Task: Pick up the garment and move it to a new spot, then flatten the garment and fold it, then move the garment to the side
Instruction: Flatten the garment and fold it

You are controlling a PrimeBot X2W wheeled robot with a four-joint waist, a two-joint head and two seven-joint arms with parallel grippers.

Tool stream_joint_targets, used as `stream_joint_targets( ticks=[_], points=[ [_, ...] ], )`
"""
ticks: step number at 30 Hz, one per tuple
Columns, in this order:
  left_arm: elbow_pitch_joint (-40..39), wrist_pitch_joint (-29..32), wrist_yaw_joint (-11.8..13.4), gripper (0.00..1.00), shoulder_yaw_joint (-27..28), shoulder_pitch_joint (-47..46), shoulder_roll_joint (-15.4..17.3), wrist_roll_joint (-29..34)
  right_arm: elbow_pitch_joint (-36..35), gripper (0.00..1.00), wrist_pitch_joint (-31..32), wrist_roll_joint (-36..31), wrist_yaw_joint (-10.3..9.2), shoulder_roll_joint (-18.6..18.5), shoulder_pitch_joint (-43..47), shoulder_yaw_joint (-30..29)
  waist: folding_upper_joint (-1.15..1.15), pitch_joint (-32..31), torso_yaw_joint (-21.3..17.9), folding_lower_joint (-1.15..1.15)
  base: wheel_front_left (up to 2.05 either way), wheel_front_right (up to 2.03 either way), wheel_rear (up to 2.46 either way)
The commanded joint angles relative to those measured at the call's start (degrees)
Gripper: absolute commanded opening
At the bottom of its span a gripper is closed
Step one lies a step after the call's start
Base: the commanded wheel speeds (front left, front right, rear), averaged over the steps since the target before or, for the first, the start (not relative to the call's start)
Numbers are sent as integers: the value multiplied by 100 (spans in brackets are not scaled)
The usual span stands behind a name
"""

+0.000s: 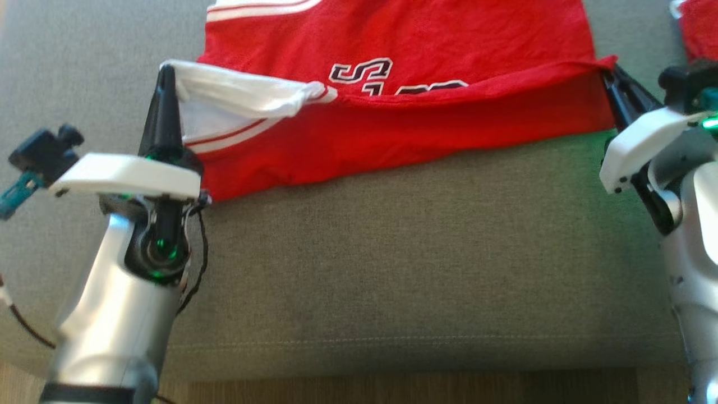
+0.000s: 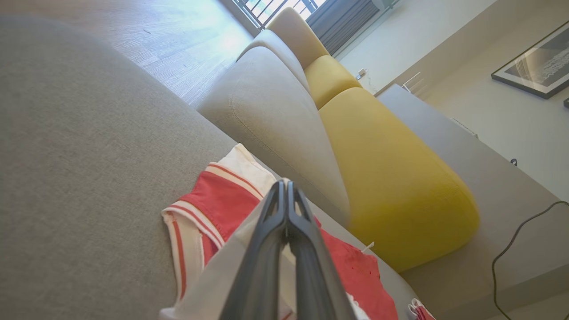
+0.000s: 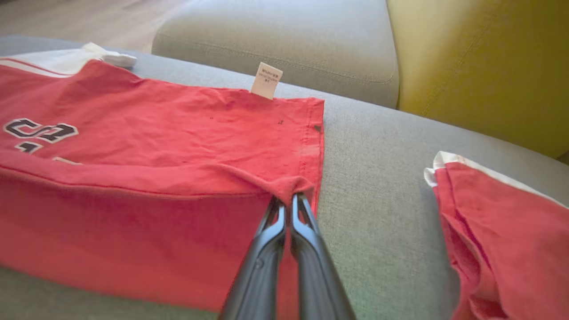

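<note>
On the grey sofa seat (image 1: 392,264) the red garment (image 1: 426,33) lies spread crosswise. Its near edge is raised off the fabric and stretched taut between the two grippers.

The left gripper (image 1: 166,72) has its two dark fingers pressed together on the white sleeve trim at the garment's left end. In the left wrist view the tips meet with pale cloth caught between them, and more of it drapes down beside the fingers.

The right gripper (image 1: 607,66) is likewise clamped tight, pinching the red hem corner at the garment's right end. The right wrist view shows the cloth bunched into a small pucker where the tips bite.

Between the two grips the raised edge runs as a nearly straight line, and below it a red layer falls to the seat. Behind that line the rest of the garment lies flat. Its black-and-white lettering (image 1: 362,73) is partly covered by the raised edge, and a white label (image 3: 266,80) stands up at the far hem.

A second red garment (image 3: 502,231) lies crumpled on the seat to the right, apart from the first. A yellow cushion (image 3: 480,66) sits behind.
</note>
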Motion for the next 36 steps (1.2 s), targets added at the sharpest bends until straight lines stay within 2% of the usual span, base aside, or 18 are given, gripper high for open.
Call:
stream_joint_targets(
  ticks=[1, 2, 3, 4, 5, 6, 9, 13, 18, 24, 31, 35, 36],
  points=[
    [-41, -51, -49, 0, 225, -246, 102, 69, -83, 0, -105, -64, -3, -42, -146, 59, 0, 141, 64, -1, 0, 0, 0],
    [113, -63, -103, 0, 218, -352, 90, 129, 40, 0, -209, -112, -3, -22, -233, 26, 0, 169, 69, -1, 0, 0, 0],
    [393, -78, -196, 0, 189, -506, 53, 215, 294, 9, -415, -207, -3, 48, -357, 2, 0, 194, 70, -1, 0, 0, 0],
    [514, -86, -234, 13, 186, -559, 38, 251, 411, 36, -538, -226, -3, 97, -408, -7, 0, 195, 65, -1, 0, 0, 0],
    [625, -91, -270, 43, 182, -593, 21, 273, 524, 84, -668, -254, -3, 140, -451, -19, 0, 185, 58, -1, 0, 0, 0],
    [720, -97, -304, 100, 184, -612, 7, 296, 625, 100, -822, -279, -3, 183, -481, -17, 0, 159, 51, -1, 0, 0, 0],
    [857, -114, -376, 100, 210, -577, 0, 453, 835, 100, -1371, -334, -3, 296, -499, -70, 0, 38, 21, -1, 0, 0, 0],
    [560, -124, -405, 100, 313, -270, 90, 1190, 846, 100, -1729, -364, -3, 445, -342, -198, 0, -122, -53, -1, 0, 0, 0],
    [70, -125, -164, 100, 523, 626, -128, 1782, 561, 100, -1819, -244, -3, 672, 79, -310, 0, -229, -167, -1, 0, 0, 0],
    [119, 85, 193, 100, 415, 1300, -259, 1804, 283, 100, -1833, -150, -3, 806, 449, -359, 0, -299, -244, -1, 0, 0, 0],
    [480, 564, 525, 100, 317, 1305, -204, 1822, 317, 100, -1724, -124, -3, 865, 472, -362, 0, -316, -294, -1, 0, 0, 0],
    [718, 932, 630, 100, 180, 1243, -180, 1833, 458, 100, -1493, -135, -3, 857, 440, -315, 0, -321, -283, -1, 0, 0, 0],
    [743, 937, 641, 88, 175, 1222, -179, 1840, 525, 100, -1386, -157, -3, 853, 424, -309, 0, -324, -276, -1, 0, 0, 0]
  ],
)
